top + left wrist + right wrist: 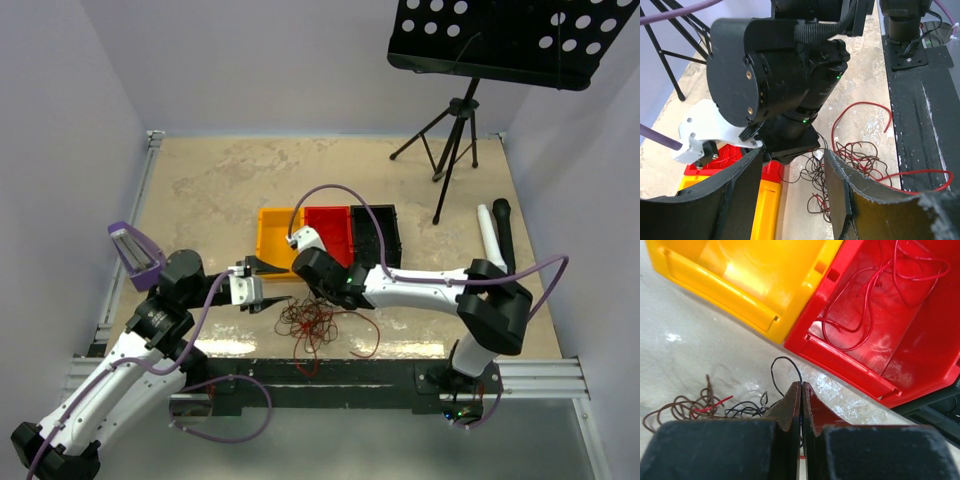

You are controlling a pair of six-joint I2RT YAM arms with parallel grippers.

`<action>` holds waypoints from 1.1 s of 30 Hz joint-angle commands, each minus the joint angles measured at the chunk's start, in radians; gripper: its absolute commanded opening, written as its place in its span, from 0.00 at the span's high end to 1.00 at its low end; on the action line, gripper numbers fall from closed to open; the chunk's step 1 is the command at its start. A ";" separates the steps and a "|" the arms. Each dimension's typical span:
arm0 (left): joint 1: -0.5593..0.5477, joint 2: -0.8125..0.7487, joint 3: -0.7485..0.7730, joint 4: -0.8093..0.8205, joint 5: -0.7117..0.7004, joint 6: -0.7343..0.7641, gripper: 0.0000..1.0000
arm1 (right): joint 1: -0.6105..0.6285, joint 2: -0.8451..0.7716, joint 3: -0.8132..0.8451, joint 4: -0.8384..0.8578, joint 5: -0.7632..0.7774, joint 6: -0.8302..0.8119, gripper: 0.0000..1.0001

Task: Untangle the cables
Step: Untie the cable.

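Observation:
The cables [315,325] lie as a loose snarl of thin red and dark wires on the table near its front edge; they also show in the left wrist view [860,155]. My right gripper [802,385] points down at the snarl's far edge. It is shut, and a single black strand [785,360] loops straight into the seam between its fingertips. My left gripper [790,200] stands open just left of the snarl, beside the right wrist, with dark loops on the table between its fingers [840,200] and nothing held. More of the tangle [695,407] lies left of the right gripper.
Three bins stand side by side behind the snarl: yellow [278,235], red [328,232] with loose red wires [870,295] inside, and black [378,235]. A music stand [455,130] stands at the back right. White walls enclose the table [200,190].

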 commanded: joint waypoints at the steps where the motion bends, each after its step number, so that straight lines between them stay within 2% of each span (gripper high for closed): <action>1: 0.005 -0.001 0.002 0.048 0.009 0.008 0.44 | 0.000 -0.102 0.063 -0.006 0.022 -0.025 1.00; 4: 0.005 0.000 -0.001 0.062 -0.006 0.001 0.43 | 0.014 -0.232 0.083 0.003 0.018 -0.036 1.00; 8: 0.005 0.007 -0.015 0.114 -0.044 -0.038 0.36 | 0.038 -0.410 0.116 0.031 -0.048 -0.049 1.00; 14: 0.005 0.017 -0.032 0.298 -0.225 -0.203 0.32 | 0.061 -0.573 0.155 0.028 -0.157 -0.033 1.00; 16: 0.005 0.026 -0.024 0.344 -0.219 -0.257 0.27 | 0.064 -0.590 0.175 0.026 -0.203 -0.029 1.00; 21: 0.005 0.056 0.003 0.415 0.029 -0.377 0.10 | 0.067 -0.605 0.241 0.038 -0.251 -0.037 1.00; 24: 0.005 0.066 -0.010 0.444 0.094 -0.406 0.08 | 0.067 -0.596 0.296 0.057 -0.315 -0.052 1.00; 27: 0.006 0.060 -0.009 0.455 0.089 -0.457 0.07 | 0.067 -0.587 0.341 0.051 -0.329 -0.059 1.00; 33: 0.009 0.045 0.071 0.495 -0.055 -0.516 0.00 | 0.069 -0.569 0.353 0.017 -0.341 -0.074 1.00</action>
